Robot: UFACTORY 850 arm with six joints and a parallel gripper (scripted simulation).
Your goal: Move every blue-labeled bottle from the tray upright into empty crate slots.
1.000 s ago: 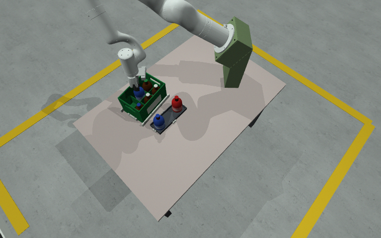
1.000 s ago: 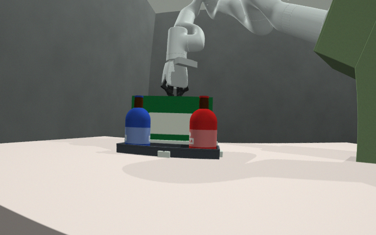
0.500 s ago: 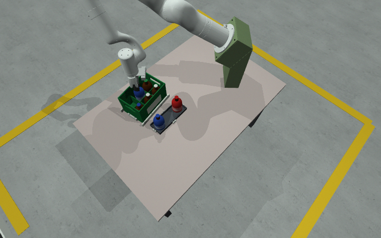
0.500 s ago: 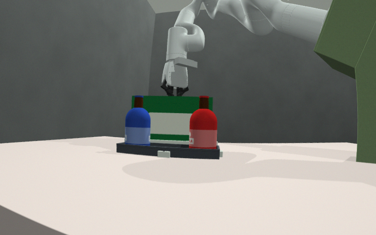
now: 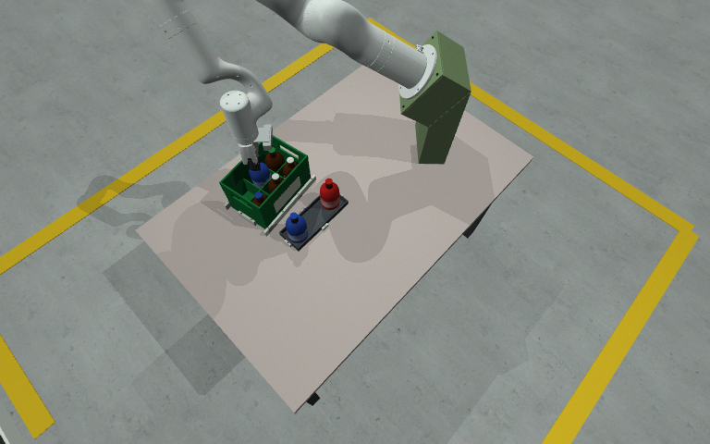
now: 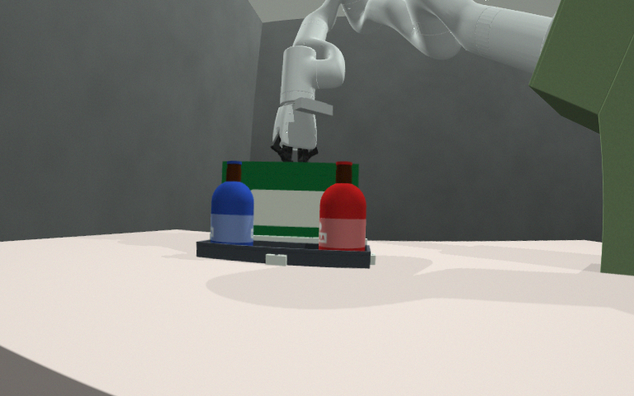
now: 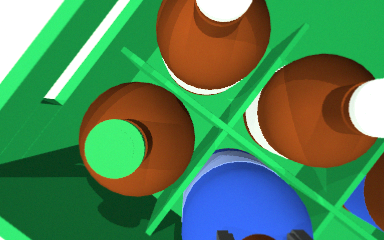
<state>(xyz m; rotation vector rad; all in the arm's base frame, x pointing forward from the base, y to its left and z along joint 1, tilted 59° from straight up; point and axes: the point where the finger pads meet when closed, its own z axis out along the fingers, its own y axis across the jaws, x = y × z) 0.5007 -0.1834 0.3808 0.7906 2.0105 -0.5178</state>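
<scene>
The green crate (image 5: pixel 265 185) stands on the table beside the dark tray (image 5: pixel 312 215). My gripper (image 5: pixel 250 161) is over the crate, shut on the neck of a blue-labeled bottle (image 5: pixel 258 172) that sits low in a slot; the wrist view shows that bottle (image 7: pixel 247 200) between the dividers, with the fingertips at the bottom edge. Another blue-labeled bottle (image 5: pixel 296 227) and a red-labeled bottle (image 5: pixel 329 193) stand upright on the tray. They also show in the exterior view, the blue one (image 6: pixel 232 205) on the left and the red one (image 6: pixel 343 209) on the right.
The crate also holds a green-capped brown bottle (image 7: pixel 134 140), two white-capped brown bottles (image 7: pixel 214 42) (image 7: pixel 315 110), and a small blue-capped bottle (image 5: pixel 258 197). The arm's green base block (image 5: pixel 436 99) stands at the table's far side.
</scene>
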